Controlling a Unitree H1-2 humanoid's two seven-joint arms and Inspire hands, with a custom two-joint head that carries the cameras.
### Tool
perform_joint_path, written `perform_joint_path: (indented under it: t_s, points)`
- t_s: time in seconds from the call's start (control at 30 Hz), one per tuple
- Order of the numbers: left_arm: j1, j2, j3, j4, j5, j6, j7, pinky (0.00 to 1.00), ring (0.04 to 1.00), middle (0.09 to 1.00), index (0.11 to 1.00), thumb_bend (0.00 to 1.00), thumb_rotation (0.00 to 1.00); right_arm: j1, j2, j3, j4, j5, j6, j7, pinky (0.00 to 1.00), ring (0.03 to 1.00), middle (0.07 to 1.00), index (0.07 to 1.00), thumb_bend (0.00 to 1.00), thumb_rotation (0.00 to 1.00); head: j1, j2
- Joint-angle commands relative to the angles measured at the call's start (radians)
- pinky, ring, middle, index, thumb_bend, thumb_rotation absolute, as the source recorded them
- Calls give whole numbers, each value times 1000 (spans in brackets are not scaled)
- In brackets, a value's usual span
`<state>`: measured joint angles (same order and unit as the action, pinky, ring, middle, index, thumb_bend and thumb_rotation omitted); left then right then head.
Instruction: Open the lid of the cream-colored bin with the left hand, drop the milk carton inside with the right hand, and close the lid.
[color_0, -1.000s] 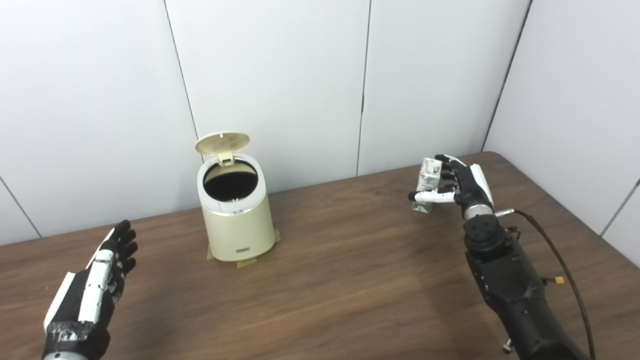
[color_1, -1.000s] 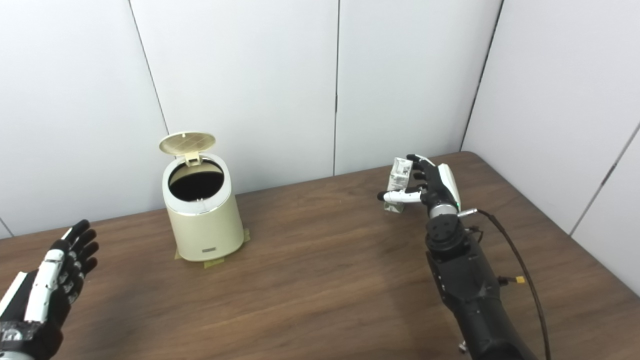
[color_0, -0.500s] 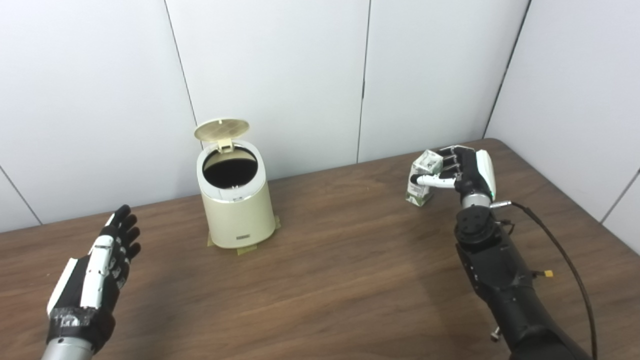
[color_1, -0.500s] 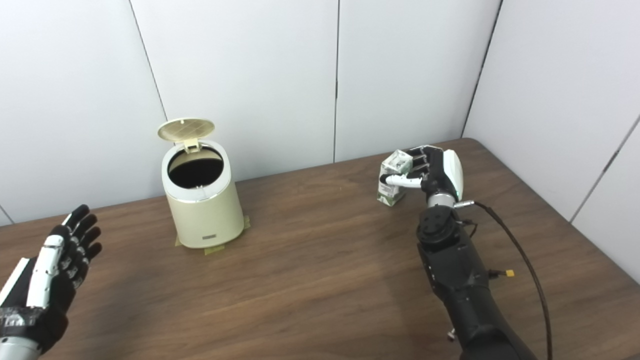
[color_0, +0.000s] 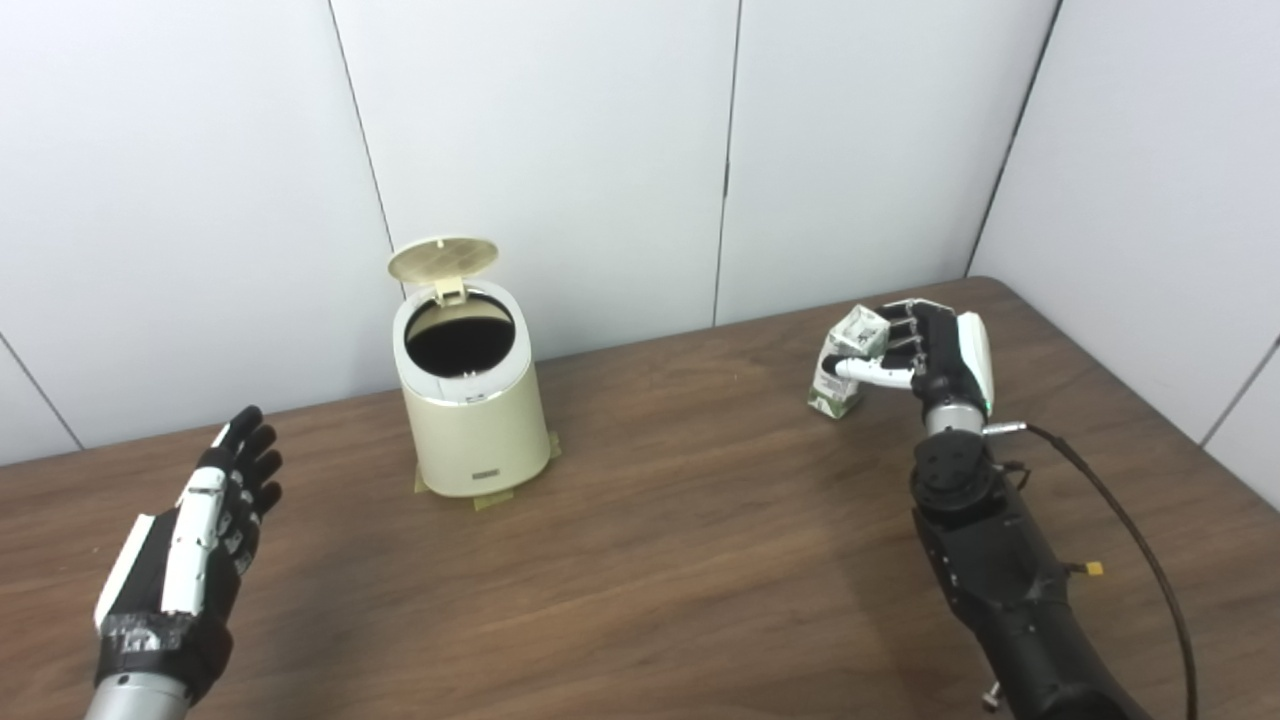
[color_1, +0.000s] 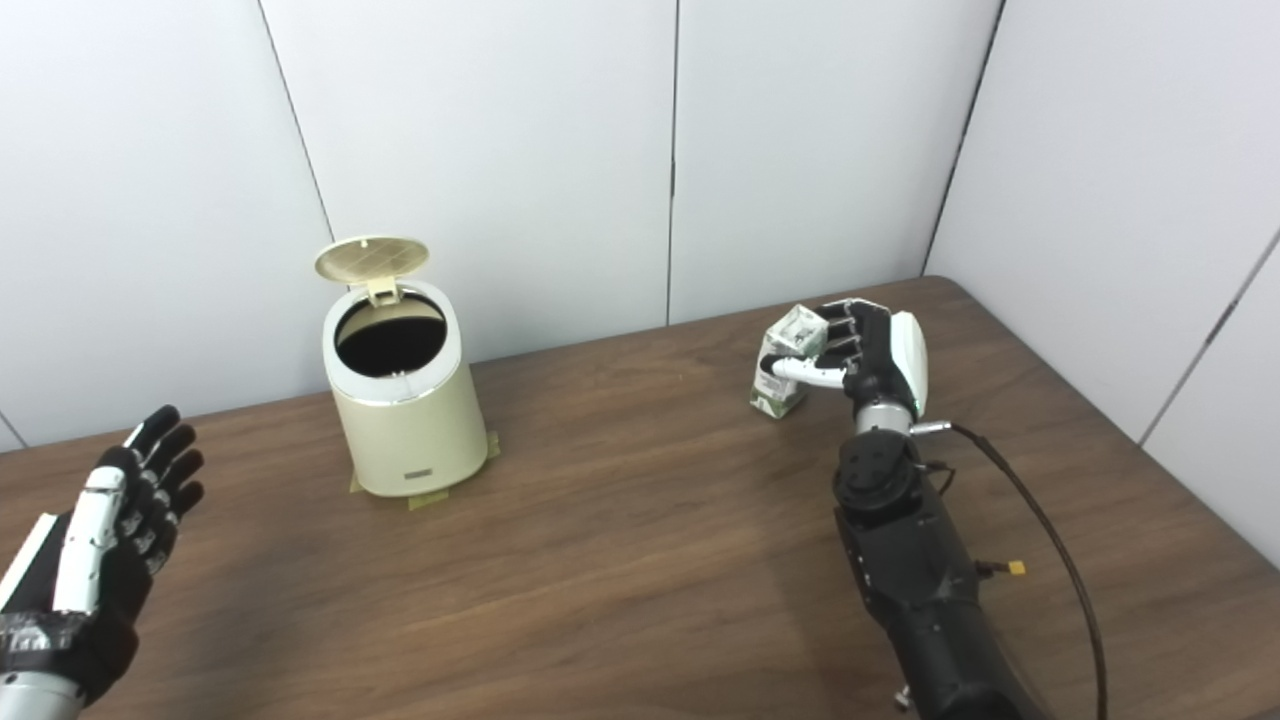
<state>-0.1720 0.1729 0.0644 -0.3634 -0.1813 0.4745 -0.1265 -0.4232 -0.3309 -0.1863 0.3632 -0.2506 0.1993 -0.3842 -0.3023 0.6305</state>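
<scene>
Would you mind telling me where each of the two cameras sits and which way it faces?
Left eye view: on the robot's head, looking forward and down at the wooden table and white wall panels; both arms enter from the bottom edge, the left hand open, the right hand closed on the milk carton.
Right eye view: beside it, slightly to the right, so the cream-colored bin sits further left in the picture.
Shared: the same table, the bin with its lid raised, the carton and both hands.
</scene>
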Motion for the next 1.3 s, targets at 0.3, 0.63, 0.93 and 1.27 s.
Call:
perform_joint_path:
  t_s: [0.3,0.63,0.93,1.27]
  points:
    - [13,-24,-37,-2,25,-36,20,977,961,959,962,343,1000,-18,69,49,-377,3,-48,40,360,404,486,495,521,0,83,-8]
    - [93,-107,-51,11,74,-98,56,946,937,937,946,397,1000,-47,145,134,-529,-77,-4,120,377,421,495,496,521,0,170,-18]
    - [121,-159,-56,61,95,-176,79,944,947,949,951,415,1000,-129,227,198,-547,-78,20,176,327,395,489,518,518,0,222,-21]
    - [129,-201,-65,110,106,-254,98,970,951,946,953,416,1000,-224,274,244,-481,-116,38,205,309,387,463,529,517,0,249,-38]
